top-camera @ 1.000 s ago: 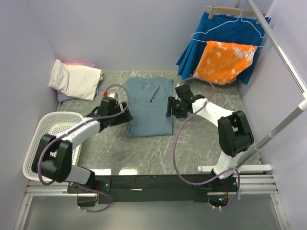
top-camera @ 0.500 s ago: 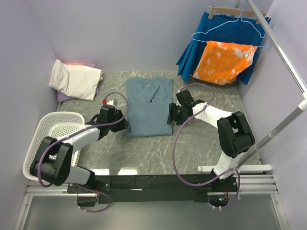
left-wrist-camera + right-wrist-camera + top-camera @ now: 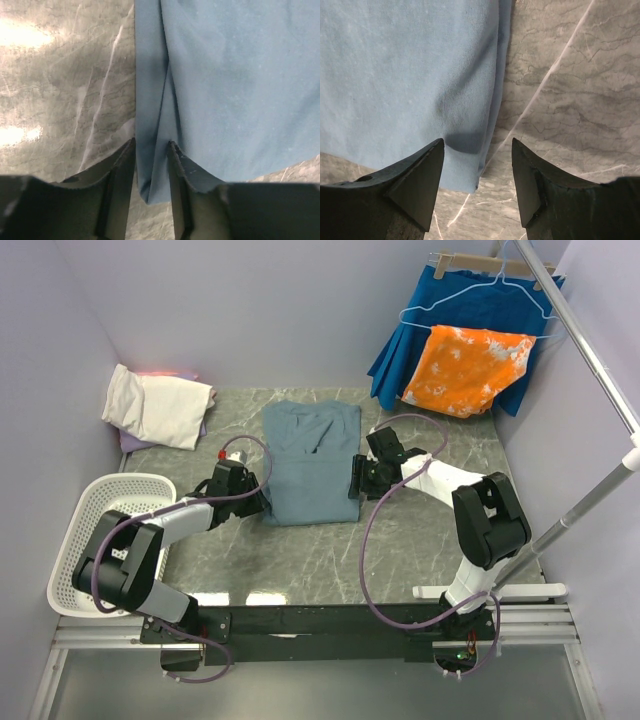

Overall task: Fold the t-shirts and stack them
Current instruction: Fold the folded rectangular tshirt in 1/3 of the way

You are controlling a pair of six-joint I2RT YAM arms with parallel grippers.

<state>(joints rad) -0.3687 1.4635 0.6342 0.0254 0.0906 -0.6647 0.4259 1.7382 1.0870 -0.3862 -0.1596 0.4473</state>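
Currently left gripper point(image 3: 151, 145) is closing on the folded blue-grey t-shirt point(image 3: 312, 465) at its near-left corner; right gripper point(image 3: 477, 142) is straddling its near-right edge, spread; table point(image 3: 410, 540) flanking both.

Both arms stretched low forward. Left gripper point(image 3: 151, 145) closing on t-shirt point(image 3: 225, 75) edge; right gripper point(image 3: 477, 142) jaws apart.

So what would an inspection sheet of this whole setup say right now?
Surface: grey marbled table.
Job's things: blue-grey shirt folded mid-table; cream shirt folded far left, on a lavender shirt.
Clutter: white basket near left.
Grippers: left gripper closing on the blue-grey shirt's near left corner; right gripper open, astride its near right corner.
Cables: purple cables loop off both arms.
Surroundings: orange cloth and blue garment hang far right, by a rail.
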